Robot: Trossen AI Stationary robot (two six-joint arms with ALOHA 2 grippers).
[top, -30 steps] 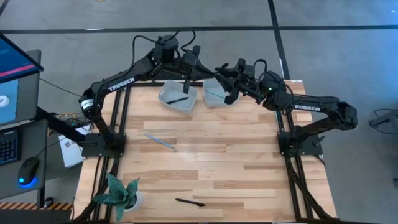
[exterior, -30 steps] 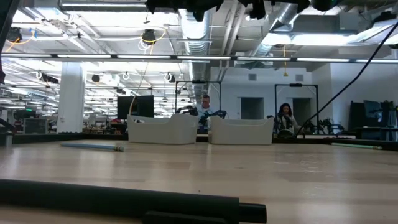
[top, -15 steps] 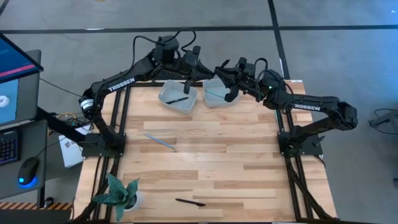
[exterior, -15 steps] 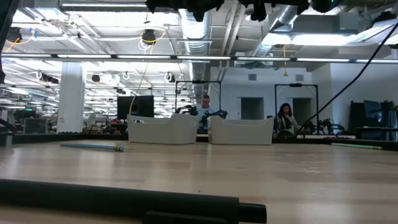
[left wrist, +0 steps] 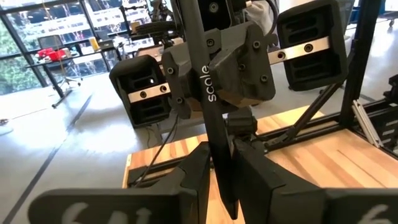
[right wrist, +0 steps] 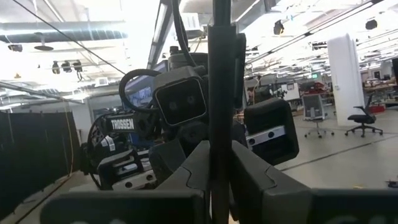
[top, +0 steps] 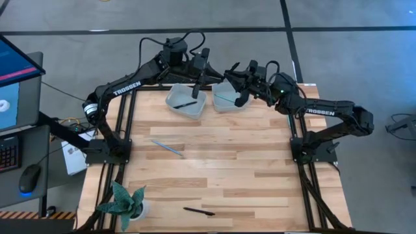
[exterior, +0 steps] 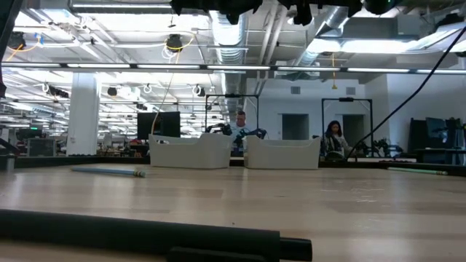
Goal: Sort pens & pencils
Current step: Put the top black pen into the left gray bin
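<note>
I see left gripper (top: 197,83) over the desk's (top: 260,162) far edge, pinched narrow on a black stick (left wrist: 208,112). Right gripper (top: 239,92) beside it, clamped on the same black stick (right wrist: 219,112). Teal stick (top: 167,147) mid-desk; black one (top: 199,210) near edge.

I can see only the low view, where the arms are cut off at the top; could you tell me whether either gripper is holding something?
Observer: Yes, the left gripper, over the left bin, is shut on a black stick.
Operator: Thank you. And the right one?
Observer: The right gripper, facing it, is shut on the same stick.
Operator: What lies inside the bins?
Observer: The left bin holds a black writing stick, the right bin a teal stick.
</note>
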